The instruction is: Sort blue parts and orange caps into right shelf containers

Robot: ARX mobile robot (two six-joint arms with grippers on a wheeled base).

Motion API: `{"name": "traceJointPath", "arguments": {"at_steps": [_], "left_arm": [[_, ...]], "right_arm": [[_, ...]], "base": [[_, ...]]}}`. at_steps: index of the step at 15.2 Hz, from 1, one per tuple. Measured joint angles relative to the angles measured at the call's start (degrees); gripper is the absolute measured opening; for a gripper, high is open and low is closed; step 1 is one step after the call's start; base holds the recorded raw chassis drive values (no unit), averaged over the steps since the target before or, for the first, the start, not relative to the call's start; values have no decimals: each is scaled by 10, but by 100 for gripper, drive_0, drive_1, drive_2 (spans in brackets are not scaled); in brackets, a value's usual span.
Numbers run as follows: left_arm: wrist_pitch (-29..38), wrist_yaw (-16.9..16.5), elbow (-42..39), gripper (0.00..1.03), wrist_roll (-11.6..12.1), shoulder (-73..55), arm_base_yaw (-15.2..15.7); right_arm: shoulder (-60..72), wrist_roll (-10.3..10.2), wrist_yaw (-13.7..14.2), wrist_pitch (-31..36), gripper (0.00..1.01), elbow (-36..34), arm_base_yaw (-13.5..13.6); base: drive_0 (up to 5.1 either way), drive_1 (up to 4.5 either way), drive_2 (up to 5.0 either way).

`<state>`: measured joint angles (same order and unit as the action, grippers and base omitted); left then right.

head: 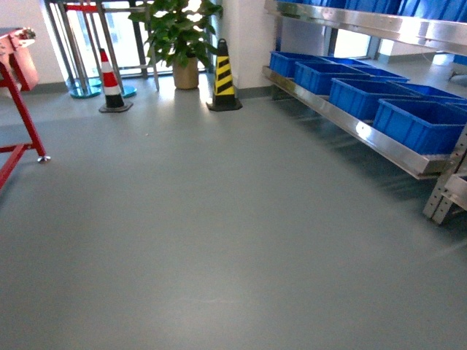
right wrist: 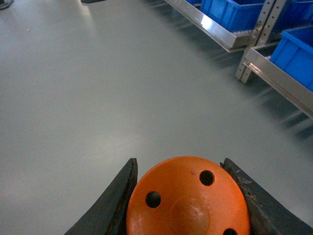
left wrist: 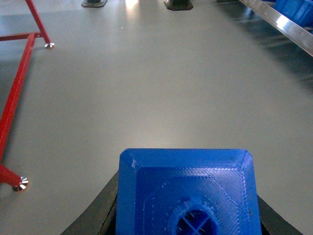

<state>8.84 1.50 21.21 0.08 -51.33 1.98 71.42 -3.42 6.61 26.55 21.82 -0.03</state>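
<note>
blue part [left wrist: 188, 196]: bottom cut off | orange cap [right wrist: 188, 198]: lower edge cut off, side hidden

A grey floor [head: 219, 219] runs to bright windows [head: 131, 36], with a potted plant [head: 179, 36], two traffic cones [head: 222, 76], a red frame [head: 14, 109] and a steel shelf [head: 350, 124].

The head camera looks forward and slightly down across the grey floor [head: 219, 240] toward the shelf [head: 350, 124] at right. Both wrist cameras sit close behind their grippers, looking ahead over the same floor; each shows part of that shelf.
</note>
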Motion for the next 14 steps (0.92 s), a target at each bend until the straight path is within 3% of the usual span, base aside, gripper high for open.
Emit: {"name": "traceJointPath", "arguments": {"at_steps": [14], "left_arm": [[0, 0, 0, 44, 0, 0, 0]], "right_arm": [[0, 0, 0, 0, 43, 0, 0]], "base": [[-165, -165, -165]]}}
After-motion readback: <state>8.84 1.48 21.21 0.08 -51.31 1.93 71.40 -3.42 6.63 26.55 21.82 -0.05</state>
